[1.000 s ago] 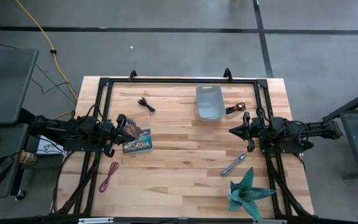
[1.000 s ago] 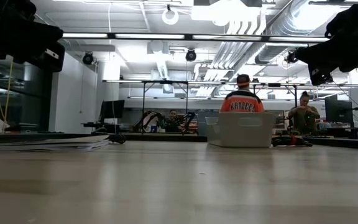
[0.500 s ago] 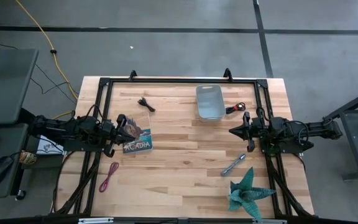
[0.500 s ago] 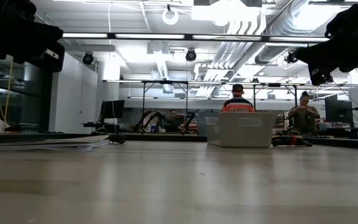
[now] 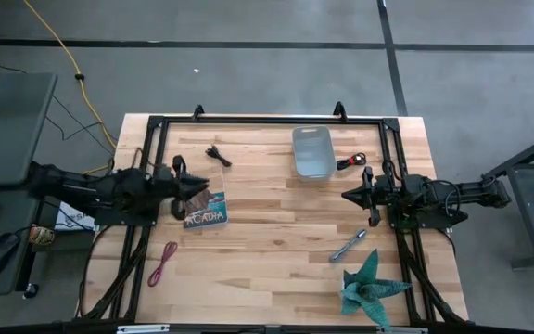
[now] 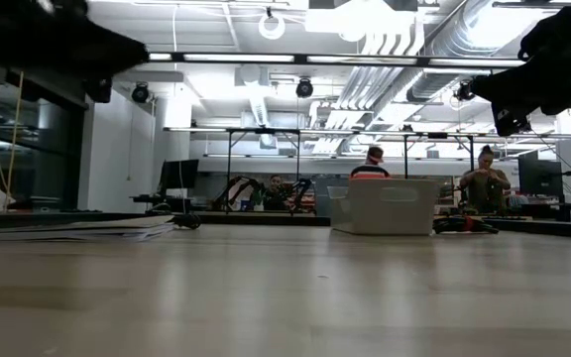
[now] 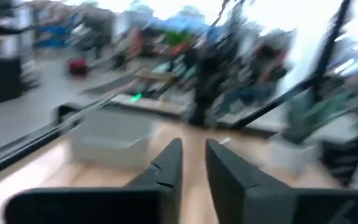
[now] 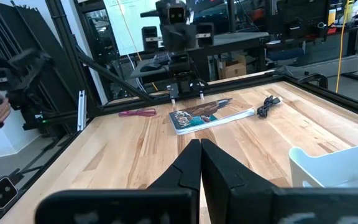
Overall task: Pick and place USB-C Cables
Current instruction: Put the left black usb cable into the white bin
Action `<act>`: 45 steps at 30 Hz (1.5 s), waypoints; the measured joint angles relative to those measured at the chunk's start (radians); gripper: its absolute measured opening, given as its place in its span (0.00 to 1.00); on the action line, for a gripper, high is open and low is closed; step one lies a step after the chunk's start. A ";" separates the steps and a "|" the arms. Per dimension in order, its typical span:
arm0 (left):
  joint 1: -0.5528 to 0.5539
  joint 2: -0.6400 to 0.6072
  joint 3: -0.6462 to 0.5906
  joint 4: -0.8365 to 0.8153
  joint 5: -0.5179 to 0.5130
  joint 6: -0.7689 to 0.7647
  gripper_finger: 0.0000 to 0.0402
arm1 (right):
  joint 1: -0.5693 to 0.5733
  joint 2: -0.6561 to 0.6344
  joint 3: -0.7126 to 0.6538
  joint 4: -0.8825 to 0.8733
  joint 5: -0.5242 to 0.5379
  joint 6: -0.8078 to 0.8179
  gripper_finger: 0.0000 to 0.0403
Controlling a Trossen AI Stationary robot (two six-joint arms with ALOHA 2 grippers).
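The maroon-pink cable (image 5: 163,263) lies near the table's (image 5: 267,269) front left. The left gripper (image 5: 204,186) hovers over the book (image 5: 206,208), fingers seemingly slightly apart. The black cable (image 5: 217,155) lies behind; the red-and-black cable (image 5: 351,161) is beside the bin (image 5: 313,152). The right gripper (image 5: 347,196) hovers, fingers together.

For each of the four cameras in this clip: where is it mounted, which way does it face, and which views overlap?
High: overhead, straight down on the table; both arms, left gripper over the book, right gripper.
Low: tabletop height, facing the room; arms at top corners, bin.
Left wrist: forward past its fingers, blurred.
Right wrist: across the table toward the left arm, past its fingers.
Shared: book, bin, black cable in high and right wrist.
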 joint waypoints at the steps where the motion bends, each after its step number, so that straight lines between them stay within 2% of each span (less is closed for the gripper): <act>1: 0.022 0.055 0.046 -0.041 -0.017 0.015 0.21 | 0.000 0.000 0.000 0.000 0.000 0.000 0.00; 7: 0.237 0.378 0.362 -0.431 -0.058 0.071 0.43 | 0.000 0.000 0.000 0.000 0.000 0.000 0.00; 9: 0.320 0.489 0.457 -0.556 -0.011 0.092 0.48 | 0.000 0.000 0.000 0.000 0.000 0.000 0.00; 11: 0.394 0.599 0.535 -0.653 0.089 0.115 0.52 | 0.000 0.000 0.000 0.000 0.000 0.000 0.00; 13: 0.448 0.706 0.596 -0.698 0.183 0.175 0.54 | 0.000 0.000 0.000 0.000 0.000 0.000 0.00; 15: 0.487 0.808 0.642 -0.709 0.228 0.256 0.55 | 0.000 0.000 0.000 0.000 0.000 0.000 0.00; 19: 0.524 0.989 0.725 -0.709 0.206 0.458 0.55 | 0.000 0.000 0.000 0.000 0.000 0.000 0.00; 22: 0.539 1.096 0.777 -0.714 0.189 0.550 0.55 | 0.000 0.000 0.000 0.000 0.000 0.000 0.00; 28: 0.555 1.235 0.850 -0.774 0.190 0.646 0.55 | 0.000 0.000 0.000 0.000 0.000 0.000 0.00; 33: 0.572 1.308 0.854 -0.813 0.192 0.682 0.55 | 0.000 0.000 0.000 0.000 0.000 0.000 0.00; 45: 0.610 1.411 0.855 -0.803 0.152 0.717 0.55 | 0.000 0.000 0.000 0.000 0.000 0.000 0.00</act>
